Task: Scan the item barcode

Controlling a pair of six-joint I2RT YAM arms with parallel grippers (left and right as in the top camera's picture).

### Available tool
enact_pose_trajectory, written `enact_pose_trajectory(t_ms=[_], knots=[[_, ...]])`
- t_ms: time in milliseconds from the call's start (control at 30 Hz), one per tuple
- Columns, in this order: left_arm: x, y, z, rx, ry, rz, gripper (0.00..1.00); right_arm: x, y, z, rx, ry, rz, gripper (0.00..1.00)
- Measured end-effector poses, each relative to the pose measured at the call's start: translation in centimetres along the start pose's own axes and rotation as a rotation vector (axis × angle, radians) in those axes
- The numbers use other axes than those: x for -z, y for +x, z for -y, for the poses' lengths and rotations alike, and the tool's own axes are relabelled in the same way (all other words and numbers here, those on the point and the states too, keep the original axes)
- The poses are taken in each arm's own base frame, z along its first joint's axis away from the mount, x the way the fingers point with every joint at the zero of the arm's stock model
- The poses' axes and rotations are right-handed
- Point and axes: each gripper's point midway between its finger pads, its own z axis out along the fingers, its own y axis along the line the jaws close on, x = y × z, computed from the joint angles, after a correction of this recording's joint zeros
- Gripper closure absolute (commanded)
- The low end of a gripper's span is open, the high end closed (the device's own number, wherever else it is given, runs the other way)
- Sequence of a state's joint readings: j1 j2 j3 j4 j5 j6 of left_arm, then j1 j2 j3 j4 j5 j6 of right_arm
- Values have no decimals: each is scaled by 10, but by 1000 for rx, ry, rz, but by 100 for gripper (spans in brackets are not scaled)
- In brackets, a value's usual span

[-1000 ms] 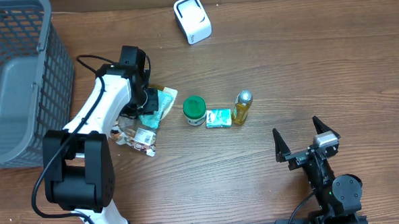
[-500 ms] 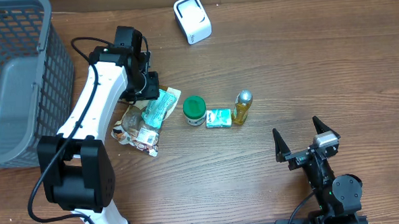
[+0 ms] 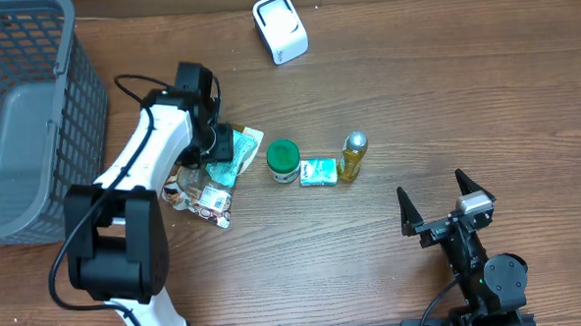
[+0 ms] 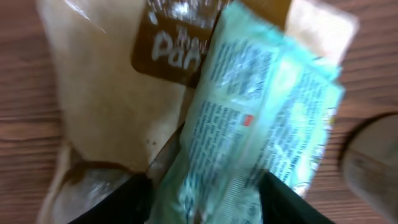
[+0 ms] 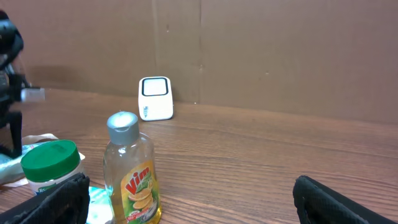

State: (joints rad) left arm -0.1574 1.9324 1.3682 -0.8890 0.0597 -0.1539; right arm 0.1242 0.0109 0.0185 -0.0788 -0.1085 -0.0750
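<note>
A teal printed packet (image 3: 239, 151) lies on a brown snack bag (image 3: 195, 191) left of centre. My left gripper (image 3: 221, 146) is down over the packet's left end. In the left wrist view its dark fingers (image 4: 134, 200) stand apart on either side of the packet (image 4: 255, 130), open around it, with the brown bag (image 4: 106, 106) beneath. The white scanner (image 3: 280, 28) sits at the back of the table and is also in the right wrist view (image 5: 155, 98). My right gripper (image 3: 448, 211) rests open near the front right, holding nothing.
A green-lidded jar (image 3: 284, 161), a small teal box (image 3: 318, 172) and a yellow Vim bottle (image 3: 353, 154) stand in a row right of the packet. A grey mesh basket (image 3: 18, 116) fills the left side. A cardboard wall (image 5: 280, 56) backs the table.
The left gripper's jaws have widened around the teal packet. The arm swung toward the back, then came down over the packet again. The right arm has not moved.
</note>
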Motion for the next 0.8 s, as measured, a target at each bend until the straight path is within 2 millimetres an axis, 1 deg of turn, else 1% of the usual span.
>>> enact_pose_trajectory(t_ms=[33,100,167,233,333,400,533,567,600,667,733,800], knots=[[-5,2,0,0,4,-11,65,0,0,0,0,0,0,0],[-8,1,2,0,17,-13,77,0,0,0,0,1,0,0],[-8,0,5,3,30,-7,96,0,0,0,0,0,0,0],[-7,-2,7,0,41,-4,96,0,0,0,0,1,0,0],[2,-5,9,0,47,-8,96,0,0,0,-1,1,0,0],[11,-7,12,2,56,-20,96,0,0,0,0,0,1,0],[41,-17,23,15,105,-19,96,0,0,0,0,0,0,0],[46,-19,26,22,115,-18,95,0,0,0,0,0,1,0],[53,-19,29,35,130,-25,96,0,0,0,0,0,0,0],[58,-13,31,62,142,-55,96,0,0,0,0,0,1,0],[58,-5,32,89,144,-92,96,0,0,0,0,0,0,0],[55,0,34,100,147,-108,96,0,0,0,0,0,1,0]])
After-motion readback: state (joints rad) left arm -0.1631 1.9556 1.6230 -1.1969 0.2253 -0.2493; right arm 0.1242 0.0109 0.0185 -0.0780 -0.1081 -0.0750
